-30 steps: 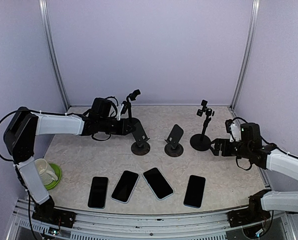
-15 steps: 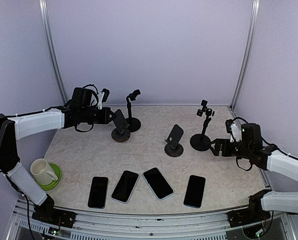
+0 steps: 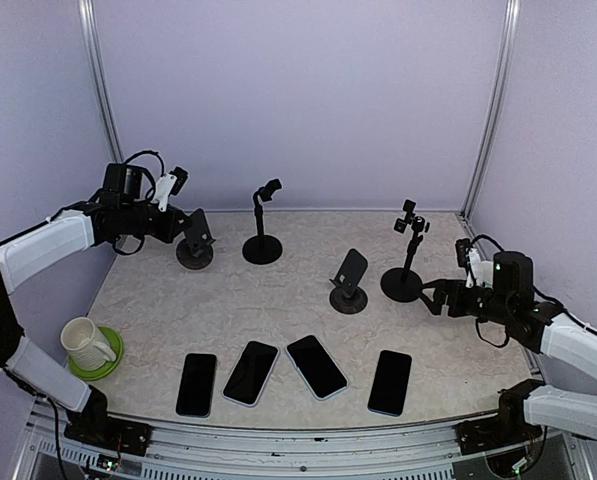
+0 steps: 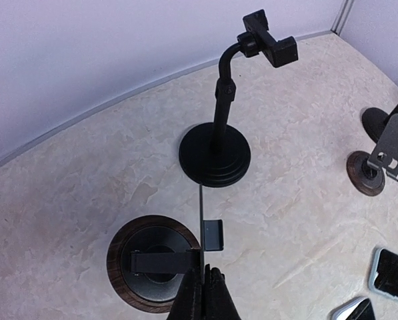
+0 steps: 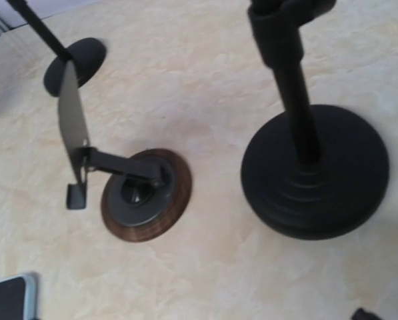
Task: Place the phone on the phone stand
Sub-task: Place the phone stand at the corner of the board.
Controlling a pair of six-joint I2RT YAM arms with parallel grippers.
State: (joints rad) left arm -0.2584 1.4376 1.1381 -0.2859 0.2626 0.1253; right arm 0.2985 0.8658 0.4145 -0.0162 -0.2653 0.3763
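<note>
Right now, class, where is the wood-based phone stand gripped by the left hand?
In the top view, that phone stand is near the table's far-left corner, in the left hand, just left of the tall black clamp stand.

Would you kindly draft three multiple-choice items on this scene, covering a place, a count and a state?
1. Where is the mug? A. near-left corner, on a green saucer; B. between two stands; C. far-right corner.
2. How many phones lie flat? A. three; B. four; C. five.
3. The left gripper is: A. open over a phone; B. shut on the plate of a wood-based phone stand; C. shut on the mug.
Answers: A, the top view shows it there; B, four lie in a row at the near edge; B, it pinches the thin plate.
</note>
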